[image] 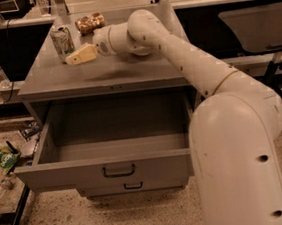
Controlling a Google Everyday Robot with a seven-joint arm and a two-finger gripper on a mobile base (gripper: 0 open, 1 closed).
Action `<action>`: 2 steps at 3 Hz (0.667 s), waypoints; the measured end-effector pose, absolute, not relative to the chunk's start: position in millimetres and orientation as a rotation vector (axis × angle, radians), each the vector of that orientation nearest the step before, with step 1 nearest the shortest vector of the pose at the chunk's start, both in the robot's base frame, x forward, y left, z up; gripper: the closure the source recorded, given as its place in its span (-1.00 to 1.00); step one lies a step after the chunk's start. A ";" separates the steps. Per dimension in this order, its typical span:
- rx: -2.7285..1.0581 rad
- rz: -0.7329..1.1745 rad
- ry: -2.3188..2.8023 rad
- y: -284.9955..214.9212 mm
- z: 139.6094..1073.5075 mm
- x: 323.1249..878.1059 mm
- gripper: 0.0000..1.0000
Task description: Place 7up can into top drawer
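7up can (62, 41) stands far-left, gripper (75, 57) just right of it; we cannot tell its grip state. A skewed approach could topple it.

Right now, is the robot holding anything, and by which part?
Nothing: the gripper hangs just beside the 7up can, which stands on the cabinet top.

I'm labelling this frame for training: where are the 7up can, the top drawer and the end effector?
7up can (62, 41): camera view, middle of its label.
top drawer (62, 176): camera view, front panel, left of the handle.
end effector (71, 59): camera view, at its tip, just right of the can.
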State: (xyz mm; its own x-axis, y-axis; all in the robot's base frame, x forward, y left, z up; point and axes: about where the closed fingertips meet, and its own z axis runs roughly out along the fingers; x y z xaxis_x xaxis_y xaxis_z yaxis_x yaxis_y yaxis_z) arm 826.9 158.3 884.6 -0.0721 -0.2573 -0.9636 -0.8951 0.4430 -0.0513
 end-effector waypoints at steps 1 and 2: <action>-1.020 0.751 1.545 194.4 887.5 839.1 -1.00; -1.021 0.759 1.484 219.5 897.8 850.3 -0.63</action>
State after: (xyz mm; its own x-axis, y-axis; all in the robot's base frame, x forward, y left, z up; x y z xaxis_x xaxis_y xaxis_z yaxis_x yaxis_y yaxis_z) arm 850.3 219.5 897.8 0.0004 -0.1852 -0.9827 -0.9053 0.4173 -0.0790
